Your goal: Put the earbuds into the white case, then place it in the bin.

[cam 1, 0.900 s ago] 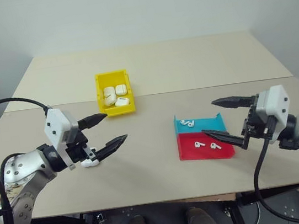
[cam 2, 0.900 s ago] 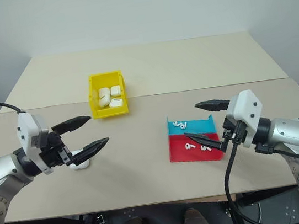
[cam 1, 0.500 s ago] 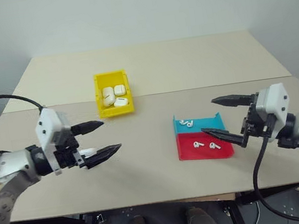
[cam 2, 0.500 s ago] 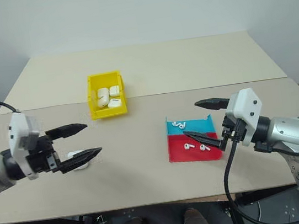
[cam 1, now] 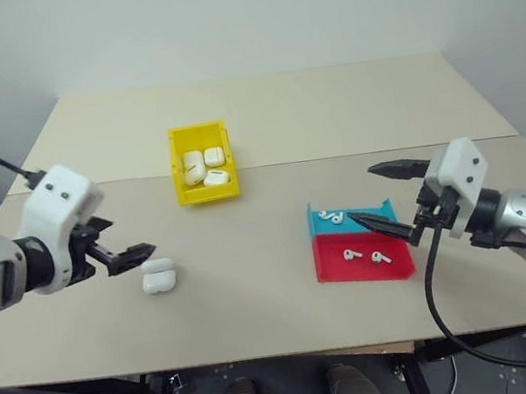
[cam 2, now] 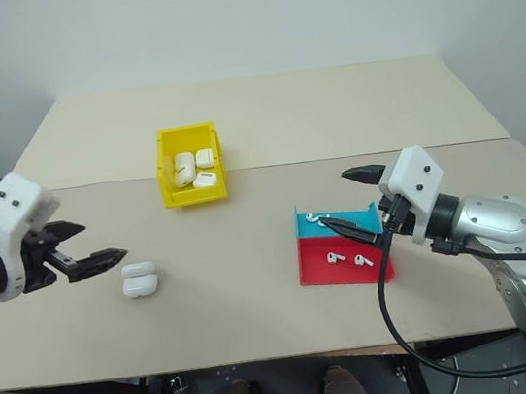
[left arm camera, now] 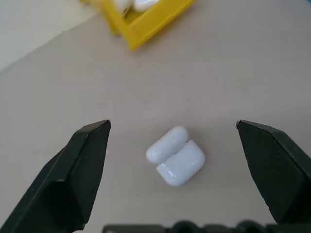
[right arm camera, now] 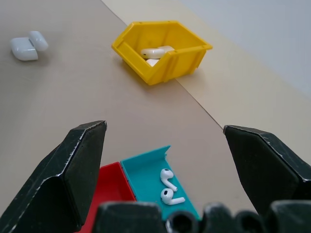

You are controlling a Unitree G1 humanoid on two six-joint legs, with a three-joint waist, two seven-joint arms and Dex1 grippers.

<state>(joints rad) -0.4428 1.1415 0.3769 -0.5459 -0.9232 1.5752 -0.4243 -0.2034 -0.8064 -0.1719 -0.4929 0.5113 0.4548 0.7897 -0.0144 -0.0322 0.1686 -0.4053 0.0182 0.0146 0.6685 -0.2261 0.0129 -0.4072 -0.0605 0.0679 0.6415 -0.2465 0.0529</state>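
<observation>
The white case (cam 1: 157,275) lies on the table with its lid flipped open, also in the left wrist view (left arm camera: 176,156). My left gripper (cam 1: 130,237) hovers open just left of it, empty. Two earbuds (cam 1: 332,216) lie in the teal part of the tray, and two more (cam 1: 364,256) in the red part. My right gripper (cam 1: 362,195) stands open over the tray's right side, holding nothing. The yellow bin (cam 1: 177,165) sits further back with three closed white cases inside; the right wrist view shows the bin (right arm camera: 182,53) and the teal part's earbuds (right arm camera: 168,187).
The flat red and teal tray (cam 1: 396,269) lies right of centre, near the front edge. A seam crosses the table under the bin and behind the tray. Open tabletop stretches between the case and the tray.
My left gripper has drawn back to the left, away from the white case, which now lies uncovered on the table. My right gripper has shifted slightly left over the tray.
</observation>
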